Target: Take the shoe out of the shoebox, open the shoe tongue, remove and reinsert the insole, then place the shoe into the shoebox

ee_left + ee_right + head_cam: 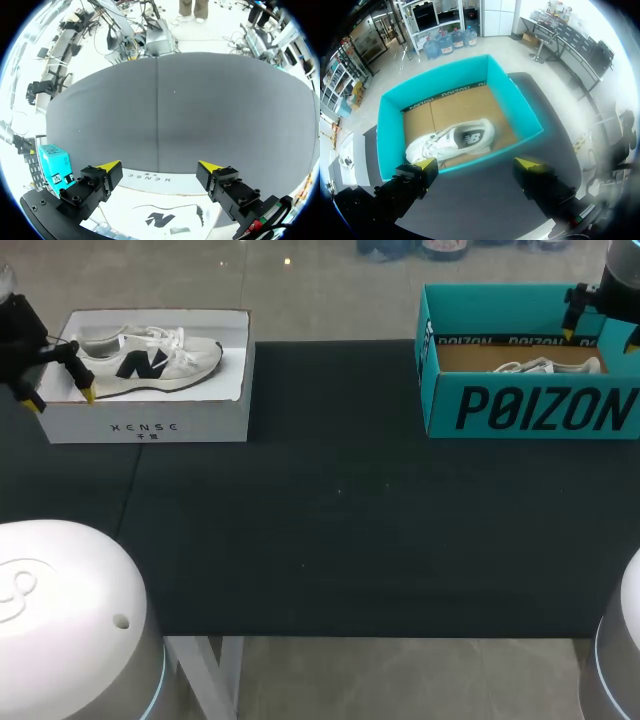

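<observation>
Head view: first step, no shoe lifted yet; left gripper spread wide at white shoebox with grey-white shoe inside, right gripper wide above teal shoebox with white shoe inside. Left wrist view: grey-white shoe under empty fingers. Right wrist view: white shoe on its side, untouched. Next, probably: go down, pinch a collar.

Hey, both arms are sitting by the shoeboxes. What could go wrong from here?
1. The right gripper hangs open near the rim of the teal box; coming down, a finger could catch the wall instead of reaching the white shoe.
2. That shoe sits low between the walls, so lifting it might drag the box.
3. The left gripper, open beside the white box, could nudge it.
</observation>
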{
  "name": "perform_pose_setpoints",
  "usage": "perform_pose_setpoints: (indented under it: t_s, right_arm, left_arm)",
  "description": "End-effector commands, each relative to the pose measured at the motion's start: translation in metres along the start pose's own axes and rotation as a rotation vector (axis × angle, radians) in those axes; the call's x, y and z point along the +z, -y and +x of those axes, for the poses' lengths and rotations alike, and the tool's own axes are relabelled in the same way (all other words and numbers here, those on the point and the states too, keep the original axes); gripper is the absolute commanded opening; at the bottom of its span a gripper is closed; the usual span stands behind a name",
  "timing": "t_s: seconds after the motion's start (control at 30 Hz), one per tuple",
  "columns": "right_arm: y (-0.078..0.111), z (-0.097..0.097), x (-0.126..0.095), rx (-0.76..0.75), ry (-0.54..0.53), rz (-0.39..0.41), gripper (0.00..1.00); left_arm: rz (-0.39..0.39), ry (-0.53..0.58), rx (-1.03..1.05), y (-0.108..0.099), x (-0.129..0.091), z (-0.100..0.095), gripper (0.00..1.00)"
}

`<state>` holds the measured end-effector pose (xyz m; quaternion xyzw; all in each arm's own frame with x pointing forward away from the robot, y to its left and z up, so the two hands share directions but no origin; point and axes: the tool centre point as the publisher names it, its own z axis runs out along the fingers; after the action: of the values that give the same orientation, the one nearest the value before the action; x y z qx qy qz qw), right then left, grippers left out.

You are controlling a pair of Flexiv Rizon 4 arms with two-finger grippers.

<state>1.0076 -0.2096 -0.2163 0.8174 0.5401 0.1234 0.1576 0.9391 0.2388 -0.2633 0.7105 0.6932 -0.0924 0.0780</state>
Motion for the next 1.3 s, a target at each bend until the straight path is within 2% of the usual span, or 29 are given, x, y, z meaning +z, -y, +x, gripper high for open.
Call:
perform_pose_setpoints:
  t_s: [0.03,0.2,0.27,0.37,0.67,0.9,1.03,1.3]
  right_arm:
    - [0.0,0.0,0.0,0.001,0.001,-0.001,1.0]
    - [0.0,0.0,0.0,0.001,0.001,-0.001,1.0]
    - [0.0,0.0,0.0,0.001,0.001,-0.001,1.0]
    - [0.0,0.0,0.0,0.001,0.001,-0.001,1.0]
    - [0.0,0.0,0.0,0.001,0.001,-0.001,1.0]
    - [0.0,0.0,0.0,0.001,0.001,-0.001,1.0]
    - [0.0,0.0,0.0,0.001,0.001,-0.001,1.0]
    - [0.0,0.0,0.0,0.001,0.001,-0.001,1.0]
  left_arm:
    - [-0.001,-0.003,0.001,0.001,0.0,0.0,1.0]
    - [-0.001,-0.003,0.001,0.001,0.0,0.0,1.0]
    - [-0.015,-0.031,0.029,-0.009,-0.005,0.007,1.0]
    - [-0.077,-0.091,0.058,-0.032,-0.016,0.023,1.0]
    - [-0.118,-0.19,0.077,-0.099,-0.021,0.063,1.0]
    - [-0.13,-0.212,0.064,-0.136,-0.027,0.076,1.0]
    - [-0.118,-0.235,0.058,-0.159,-0.02,0.081,1.0]
    - [-0.076,-0.255,0.029,-0.196,0.007,0.094,1.0]
